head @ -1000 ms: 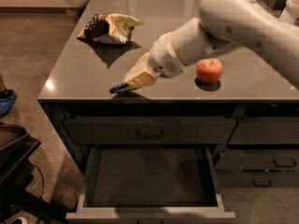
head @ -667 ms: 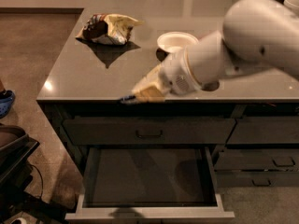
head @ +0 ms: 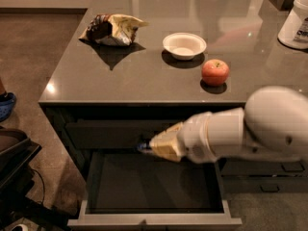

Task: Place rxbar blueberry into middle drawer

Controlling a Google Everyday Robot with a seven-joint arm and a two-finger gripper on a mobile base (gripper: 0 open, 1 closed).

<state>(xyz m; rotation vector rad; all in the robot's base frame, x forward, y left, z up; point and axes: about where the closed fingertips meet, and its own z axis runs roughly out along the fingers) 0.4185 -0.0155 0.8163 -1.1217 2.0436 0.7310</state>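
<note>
My gripper [head: 145, 147] hangs in front of the counter, just above the back left part of the open middle drawer [head: 154, 221]. It is shut on the rxbar blueberry [head: 141, 147], of which only a small dark blue end shows at the fingertips. The drawer is pulled out, with a dark flat interior and a pale grey rim; nothing shows inside it. My pale arm reaches in from the right and hides the drawer's right rear corner.
On the counter stand a yellow-and-brown chip bag [head: 113, 29], a white bowl [head: 184, 45], a red apple [head: 215, 71] and a white container [head: 296, 19]. The closed top drawer front [head: 103, 134] is just behind the gripper. Dark equipment [head: 12, 165] sits on the floor at left.
My arm has swung down from the countertop, past its front edge, to in front of the drawers, carrying the bar. The apple, hidden before, now shows.
</note>
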